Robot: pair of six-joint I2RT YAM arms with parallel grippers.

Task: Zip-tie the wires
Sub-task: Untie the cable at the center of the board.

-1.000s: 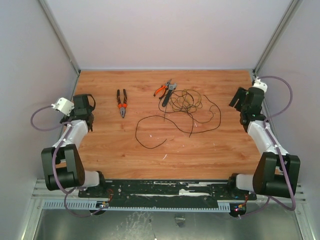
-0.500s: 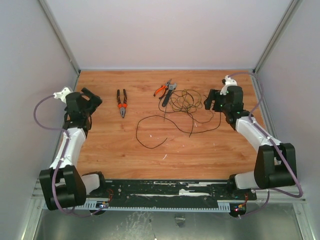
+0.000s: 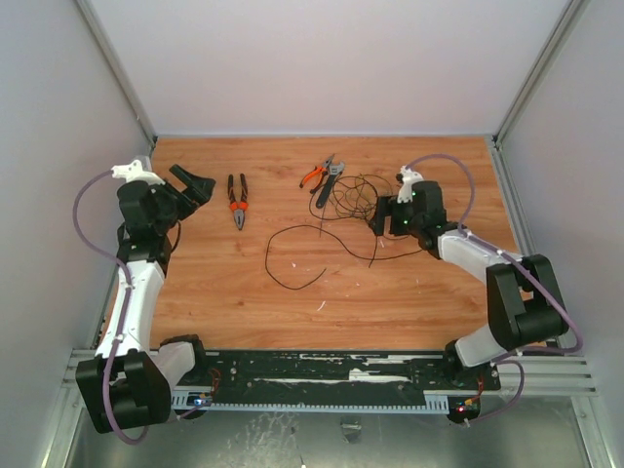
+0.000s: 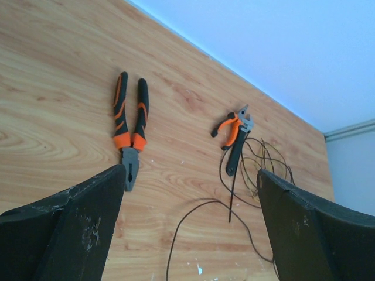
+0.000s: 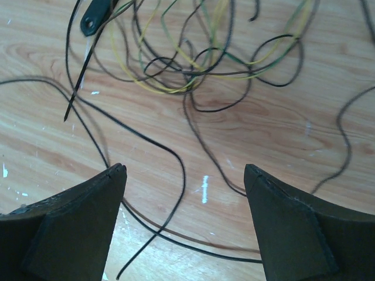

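At desk [image 3: 439, 292] centre, right pincer [image 3: 382, 216] has swung in from 3 o'clock, spread, over wires [image 3: 363, 200]; left pincer [image 3: 193, 185] spread, empty, now nearer pliers [image 3: 237, 200]. Zip tie [image 4: 232, 196] at tangle's 9 o'clock edge, long axis 12–6, tip toward 6

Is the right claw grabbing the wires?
No, the right claw is wide open, and the wires lie loose on the table with nothing pinched.

On the table [image 3: 224, 283], pliers [image 3: 237, 203] lie left of the wires [image 3: 359, 198].
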